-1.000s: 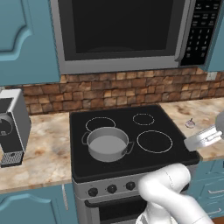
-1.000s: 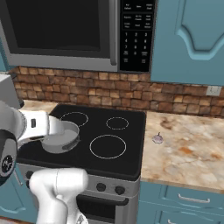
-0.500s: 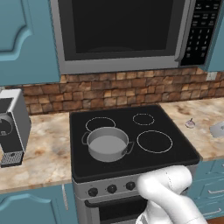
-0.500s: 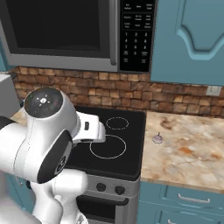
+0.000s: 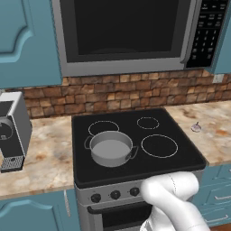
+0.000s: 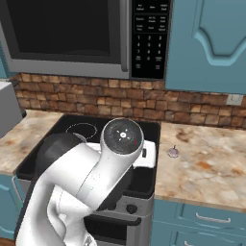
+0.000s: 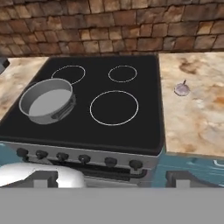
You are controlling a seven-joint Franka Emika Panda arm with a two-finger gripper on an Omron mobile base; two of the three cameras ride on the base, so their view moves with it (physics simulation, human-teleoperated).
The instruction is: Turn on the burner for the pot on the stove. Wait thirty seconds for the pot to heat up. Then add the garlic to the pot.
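Arm hanging back facing stove, burner step pending. Gripper fingers standing wide apart, gripping nothing. Pot sitting front-left burner; garlic lying on right counter. Next: reaching knobs.

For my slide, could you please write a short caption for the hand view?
Hand view: grey pot on the stove's front-left burner, garlic on the counter to the right.

Brick backsplash beneath a black-and-silver microwave; teal wall cabinets flank it. Marbled beige counter over teal base cabinets; coffee machine stands at left.
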